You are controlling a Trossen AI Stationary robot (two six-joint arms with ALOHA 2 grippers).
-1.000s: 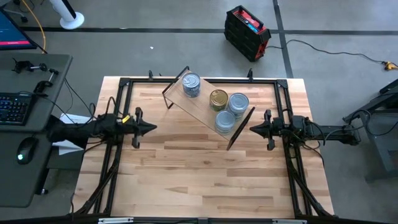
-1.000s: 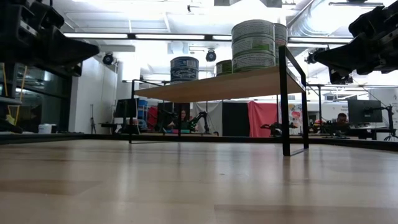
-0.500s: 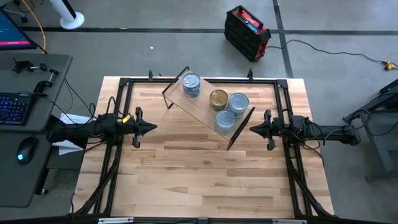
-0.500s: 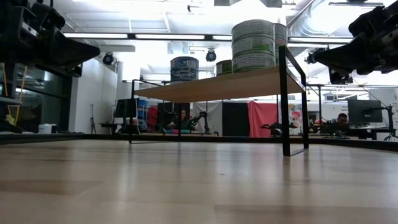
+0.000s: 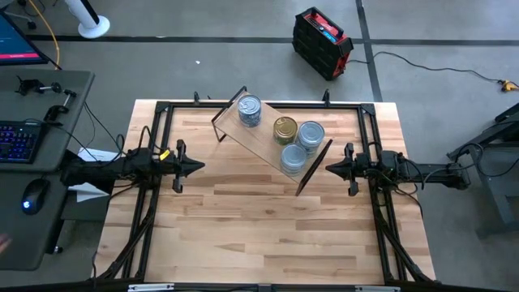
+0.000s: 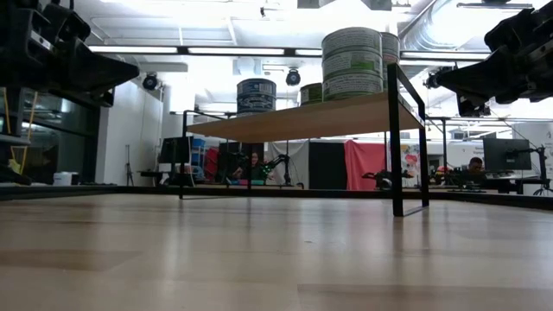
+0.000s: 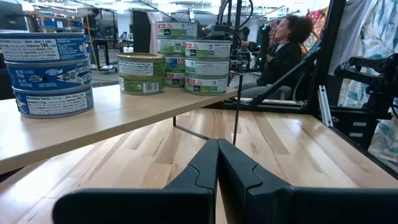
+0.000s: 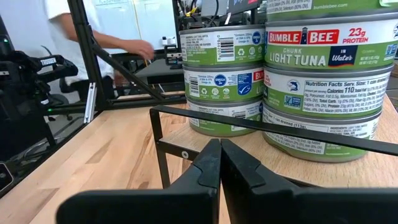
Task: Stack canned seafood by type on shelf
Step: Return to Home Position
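Note:
The shelf [image 5: 270, 139], a light-wood board on thin black legs, stands slantwise at the table's far middle. On it the canned seafood stands in stacks: a blue-labelled stack [image 5: 250, 110] at its far left end, a gold-topped stack [image 5: 285, 128] and two silver-topped green-labelled stacks [image 5: 311, 134] [image 5: 293, 158] toward its right end. My left gripper [image 5: 201, 167] is shut and level at the table's left, pointing at the shelf and clear of it. My right gripper [image 5: 328, 169] is shut and level at the right, just short of the shelf's right end leg [image 8: 163, 149].
A black rail frame [image 5: 162, 108] runs round the table. Bare plank table top [image 5: 259, 227] lies between the arms and the near edge. Beyond the table a seated person [image 7: 286, 50] and a person's hand [image 8: 140, 48] show. A desk with a keyboard [image 5: 16, 138] stands left.

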